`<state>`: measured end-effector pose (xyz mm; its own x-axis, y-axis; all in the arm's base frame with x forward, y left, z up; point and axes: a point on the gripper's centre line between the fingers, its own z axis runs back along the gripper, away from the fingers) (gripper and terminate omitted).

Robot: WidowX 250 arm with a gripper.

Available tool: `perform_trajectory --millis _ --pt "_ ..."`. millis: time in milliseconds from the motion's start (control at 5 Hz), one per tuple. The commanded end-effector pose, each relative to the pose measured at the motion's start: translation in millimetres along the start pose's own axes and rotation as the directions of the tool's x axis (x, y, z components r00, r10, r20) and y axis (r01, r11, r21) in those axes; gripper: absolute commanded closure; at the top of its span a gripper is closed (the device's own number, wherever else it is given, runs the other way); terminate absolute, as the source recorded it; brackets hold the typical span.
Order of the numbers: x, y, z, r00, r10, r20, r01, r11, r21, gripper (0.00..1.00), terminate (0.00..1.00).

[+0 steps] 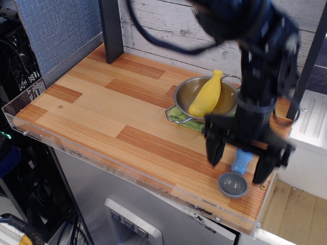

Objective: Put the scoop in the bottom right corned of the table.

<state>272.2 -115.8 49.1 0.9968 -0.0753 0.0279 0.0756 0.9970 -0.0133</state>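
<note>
The scoop (235, 179), with a dark grey round bowl and a light blue handle, lies on the striped wood table (112, 117) near its front right corner. My gripper (240, 159) hangs just above it, blurred by motion. Its two dark fingers (215, 148) are spread wide apart on either side of the scoop's handle and hold nothing.
A steel two-handled bowl (190, 92) holding a yellow squash-shaped toy (207, 95) sits on a green cloth (179, 116) just behind the gripper. A dark post (111, 30) stands at the back left. A clear acrylic rim (102, 163) lines the table's front edge.
</note>
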Motion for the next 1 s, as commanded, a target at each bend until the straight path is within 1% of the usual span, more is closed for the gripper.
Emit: perform_trajectory --millis 0,200,400,600,800 --pt "-7.1 -0.8 60.6 0.989 0.003 0.147 0.001 1.0 -0.03 0.0 0.0" --pt "-14.4 2.2 105.2 0.975 0.039 0.218 -0.039 0.999 -0.003 0.0 0.0" --pt "-22.0 19.5 151.2 0.976 0.053 0.213 -0.052 0.999 -0.011 0.0 0.0" --pt "-23.4 46.2 171.1 0.984 0.049 0.17 -0.039 0.997 -0.062 0.0 0.0" --pt "-4.9 75.3 164.8 0.992 0.028 0.125 -0.02 0.998 -0.067 0.0 0.0"
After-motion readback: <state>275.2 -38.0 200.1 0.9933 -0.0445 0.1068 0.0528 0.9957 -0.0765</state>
